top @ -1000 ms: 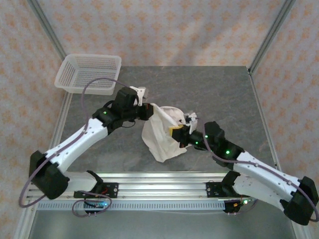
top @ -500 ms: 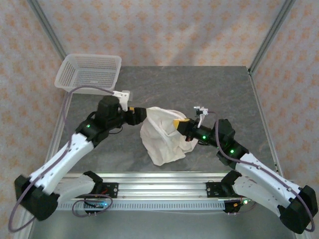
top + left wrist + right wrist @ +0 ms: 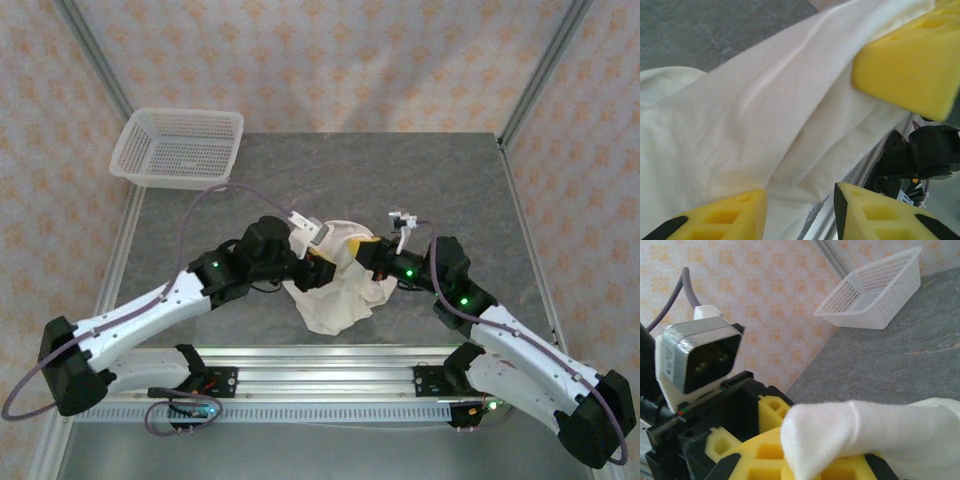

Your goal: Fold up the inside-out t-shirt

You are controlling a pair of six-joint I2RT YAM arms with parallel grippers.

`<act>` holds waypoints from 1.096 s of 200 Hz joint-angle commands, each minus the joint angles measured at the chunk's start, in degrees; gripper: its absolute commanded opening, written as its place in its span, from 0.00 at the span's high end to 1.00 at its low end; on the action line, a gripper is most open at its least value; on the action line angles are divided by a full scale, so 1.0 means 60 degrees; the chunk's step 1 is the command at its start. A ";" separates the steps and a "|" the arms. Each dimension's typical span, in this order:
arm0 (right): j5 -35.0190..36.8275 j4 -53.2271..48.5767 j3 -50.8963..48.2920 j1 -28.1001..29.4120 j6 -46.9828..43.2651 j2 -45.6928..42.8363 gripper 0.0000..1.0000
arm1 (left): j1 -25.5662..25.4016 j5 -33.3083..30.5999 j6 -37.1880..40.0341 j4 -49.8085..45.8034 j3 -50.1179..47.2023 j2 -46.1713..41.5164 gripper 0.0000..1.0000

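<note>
Top external view: the t-shirt [image 3: 335, 292] lies bunched on the surface [image 3: 450, 180]. The right claw [image 3: 364, 243] is clamped on its upper edge; the left claw [image 3: 320, 266] is apart, against the cloth. Close the left claw on 1 layer only, then spread both edges evenly.

The inside-out t-shirt [image 3: 335, 290] — plain cream-white, soft and wrinkled — sits bunched in a loose heap near the middle of the grey table [image 3: 450, 180], toward its near edge. Its upper part is drawn up into a smooth, raised fold; the lower cloth sags in creases onto the tabletop.
</note>
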 commanded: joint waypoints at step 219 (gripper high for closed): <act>0.4085 -0.4446 -0.0084 0.1223 -0.3504 -0.3580 0.48 | 0.0166 0.1038 -0.1771 0.0217 0.2138 0.0522 1.00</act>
